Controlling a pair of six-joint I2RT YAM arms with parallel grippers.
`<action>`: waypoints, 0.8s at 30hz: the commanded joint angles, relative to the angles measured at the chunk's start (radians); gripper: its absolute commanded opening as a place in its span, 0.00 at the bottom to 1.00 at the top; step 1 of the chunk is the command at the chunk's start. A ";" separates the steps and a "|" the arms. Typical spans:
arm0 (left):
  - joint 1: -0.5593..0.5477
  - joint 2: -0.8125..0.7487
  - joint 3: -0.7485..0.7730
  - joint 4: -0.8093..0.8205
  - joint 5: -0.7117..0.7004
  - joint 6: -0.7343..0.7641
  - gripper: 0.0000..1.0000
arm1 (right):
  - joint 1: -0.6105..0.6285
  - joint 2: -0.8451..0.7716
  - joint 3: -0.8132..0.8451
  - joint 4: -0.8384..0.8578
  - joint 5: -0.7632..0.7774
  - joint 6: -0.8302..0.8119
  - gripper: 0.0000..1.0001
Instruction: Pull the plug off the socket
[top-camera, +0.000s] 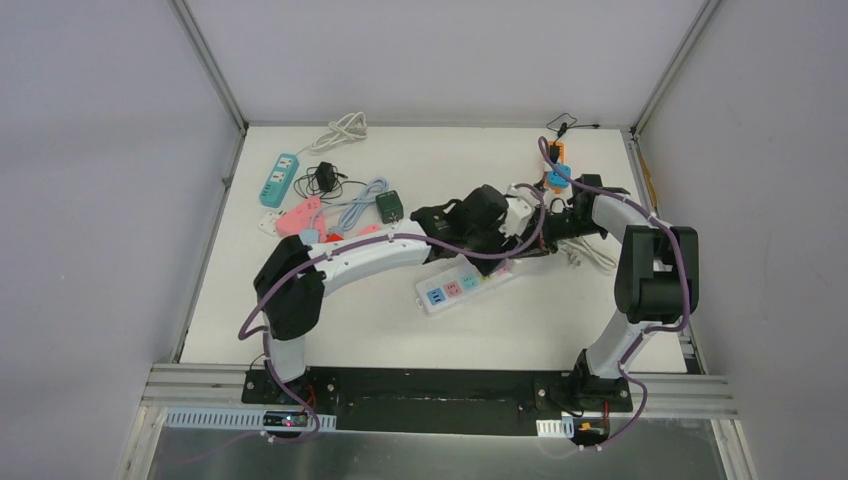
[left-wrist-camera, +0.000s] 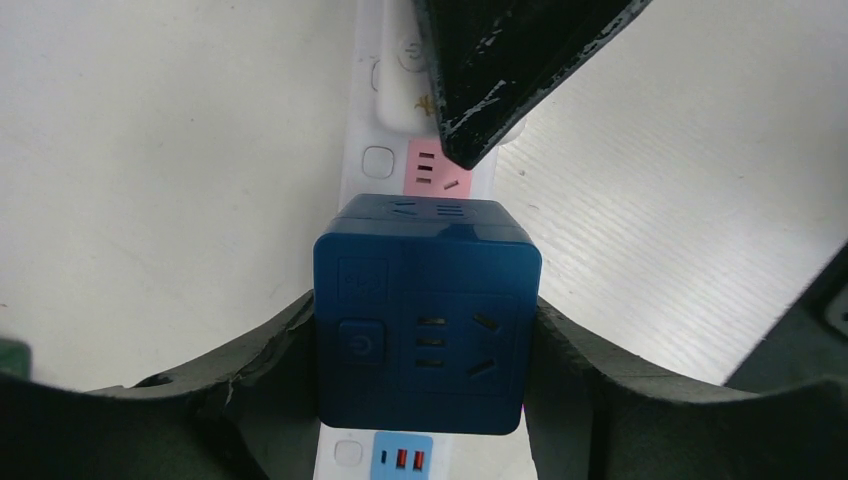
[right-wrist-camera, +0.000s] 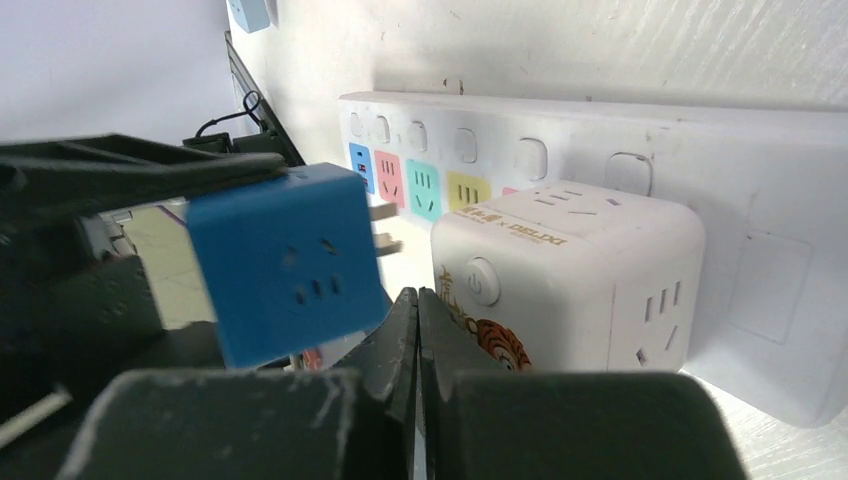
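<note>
Blue cube plug (left-wrist-camera: 427, 310) sits clamped betw. both fingers of the left gripper (left-wrist-camera: 425, 345), jaws closed on its L and R sides and held about as wide as the cube. Its front face w/ button and socket holes points at the left wrist cam. In the right wrist view the cube (right-wrist-camera: 285, 265) hangs clear of the white power strip (right-wrist-camera: 760, 180). Its metal prongs (right-wrist-camera: 385, 228) are bare and point toward the strip w/o touching it, so the plug is out of the socket.

In the left wrist view the strip (left-wrist-camera: 375, 110) runs under the cube, w/ a pink outlet just past the cube's far edge and a blue USB block at its near edge.

Right gripper (right-wrist-camera: 417, 330) has its jaws pressed together w/ nothing betw. them. Its black tip (left-wrist-camera: 470, 140) comes down over the strip next to the pink outlet; can't tell if it touches.

White cube adapter (right-wrist-camera: 570, 270) stands on the strip beside the blue cube, apart from it.

From the top cam both arms meet over the strip (top-camera: 455, 287) mid table (top-camera: 350, 320). A teal strip (top-camera: 280, 180), pink strip (top-camera: 298, 216), green adapter (top-camera: 390, 207) and white cable (top-camera: 345, 128) lie far-left, well apart.
</note>
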 joint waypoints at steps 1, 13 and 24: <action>0.079 -0.142 -0.045 0.048 0.113 -0.195 0.00 | -0.011 -0.045 0.004 0.072 0.055 -0.075 0.00; 0.232 -0.335 -0.345 0.087 0.086 -0.367 0.00 | -0.010 -0.100 0.075 -0.035 -0.148 -0.193 0.02; 0.413 -0.417 -0.448 0.018 0.016 -0.404 0.00 | -0.010 -0.137 0.130 -0.178 -0.211 -0.335 0.02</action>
